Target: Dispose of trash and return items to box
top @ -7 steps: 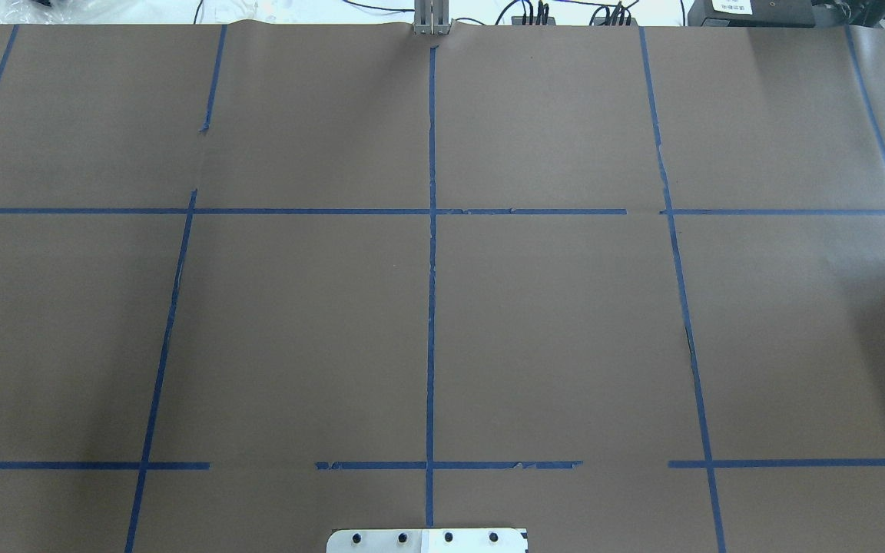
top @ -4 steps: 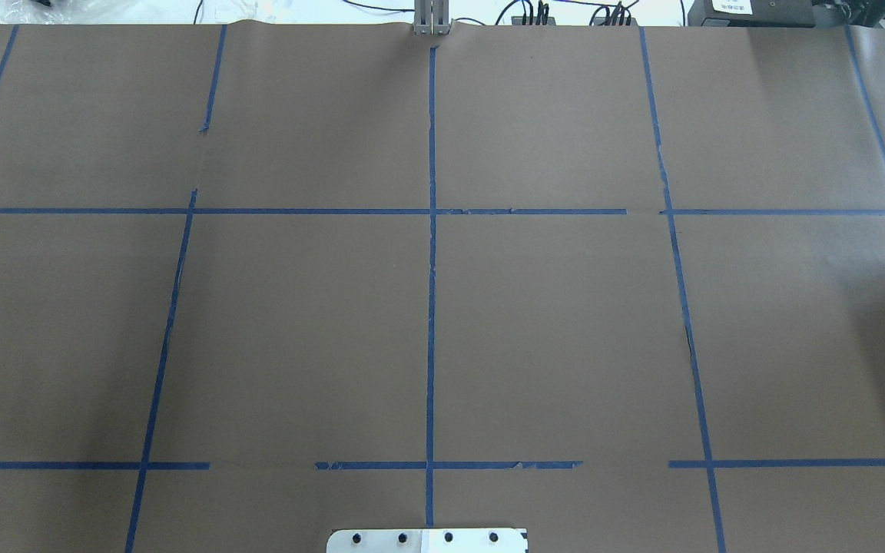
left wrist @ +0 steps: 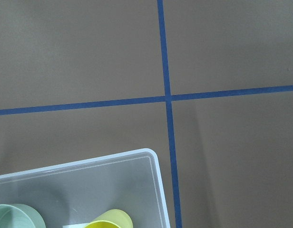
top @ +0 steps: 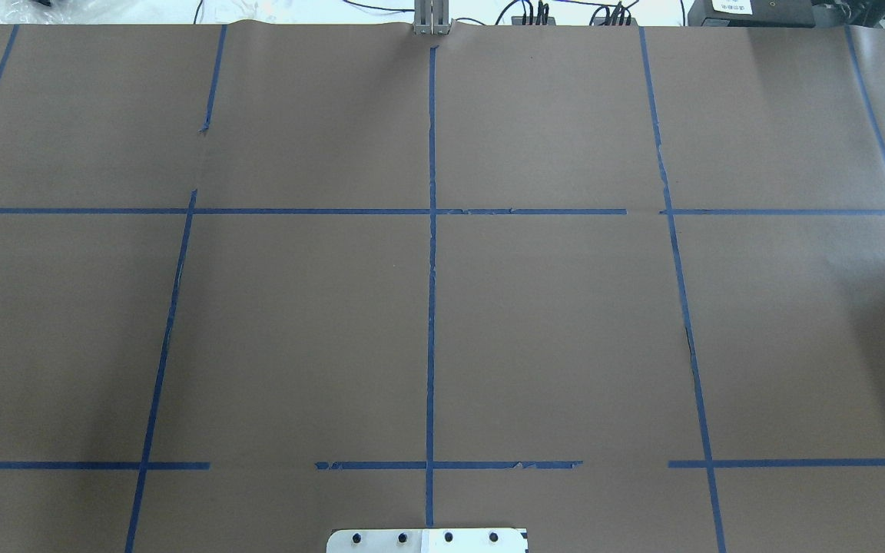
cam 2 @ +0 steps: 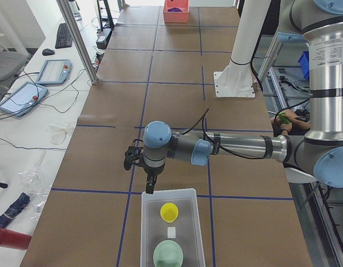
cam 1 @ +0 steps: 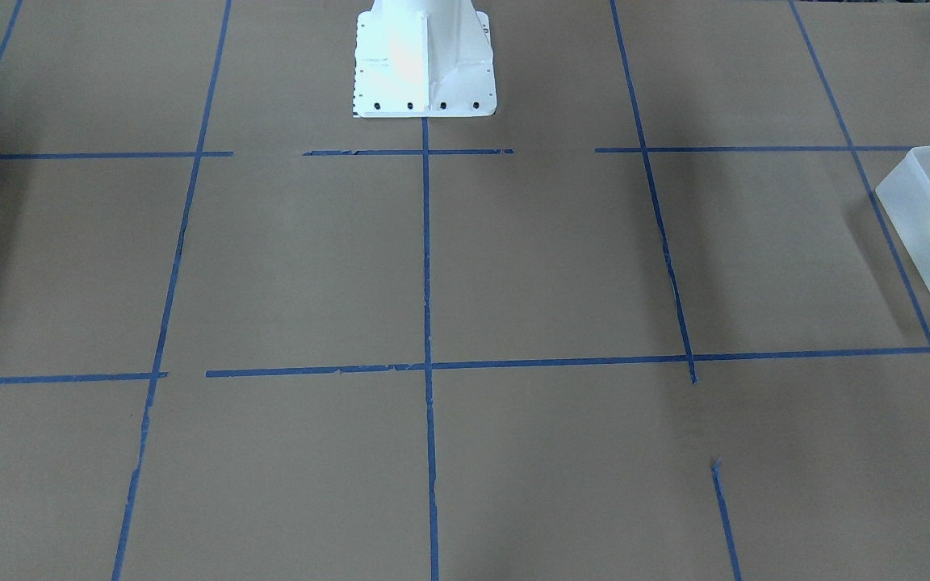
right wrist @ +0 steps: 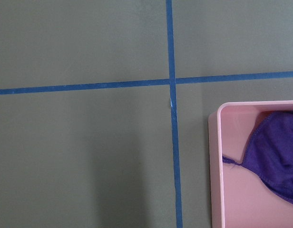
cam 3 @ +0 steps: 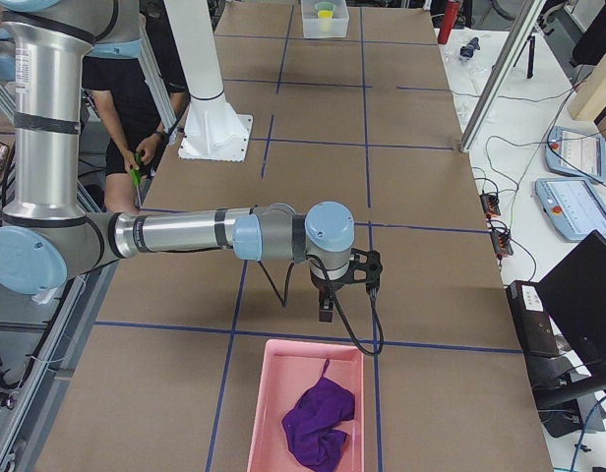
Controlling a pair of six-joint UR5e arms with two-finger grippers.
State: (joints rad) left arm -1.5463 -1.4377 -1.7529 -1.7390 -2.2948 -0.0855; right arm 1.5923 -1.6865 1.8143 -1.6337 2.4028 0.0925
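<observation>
Nothing shifts on worktop; cup and bowl sit inside box, so task looks done, left pincer beside box, grip unreadable, next just retreat.

The near right arm is holding still well above the table, its gripper hanging just short of a pink bin that is holding a crumpled purple cloth. At the far end, a frosted box is holding a yellow cup.
</observation>
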